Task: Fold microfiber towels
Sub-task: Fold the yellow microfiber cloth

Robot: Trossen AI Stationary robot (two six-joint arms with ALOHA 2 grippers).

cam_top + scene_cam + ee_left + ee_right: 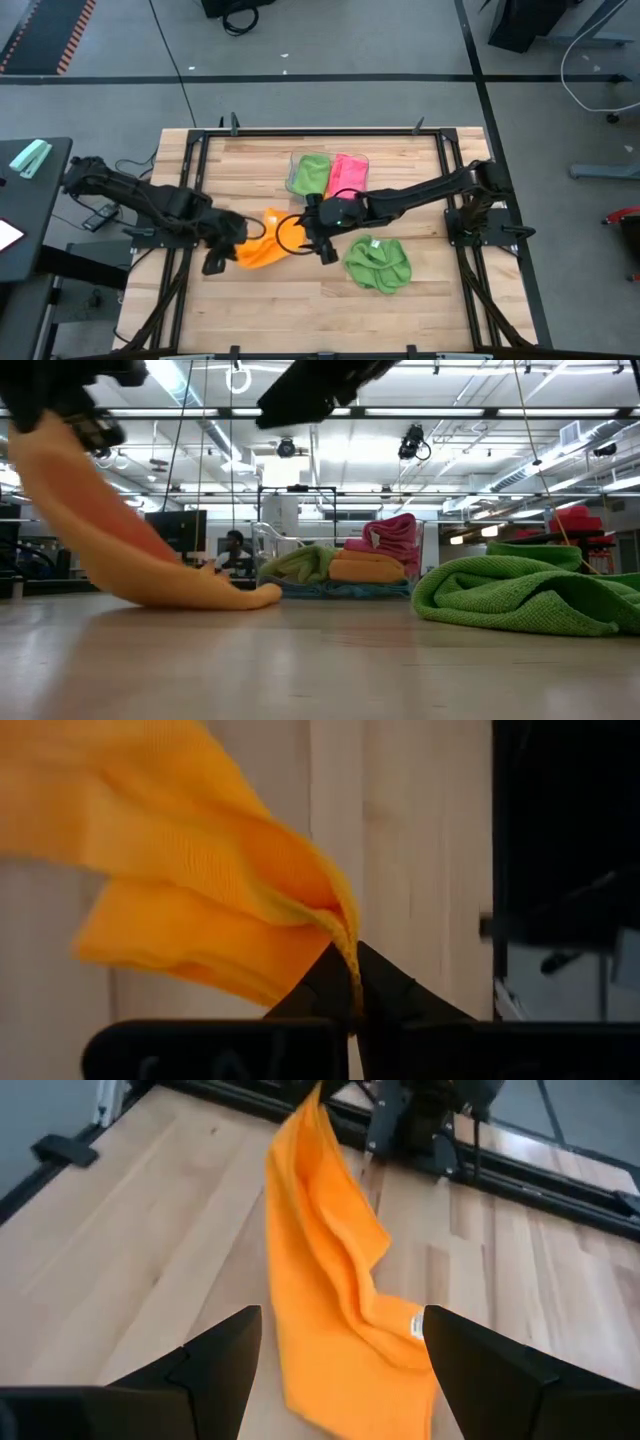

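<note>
Towel (262, 250), orange, is hanging from left gripper (352, 1005), pinching its corner to lift it | right gripper (340, 1355) is waiting wide beside it | lower end is trailing on counter (250, 310).

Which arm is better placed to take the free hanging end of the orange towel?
The right. Its hand is open just before the orange towel, whose free end lies on the table. The left hand already pinches one corner.
</note>
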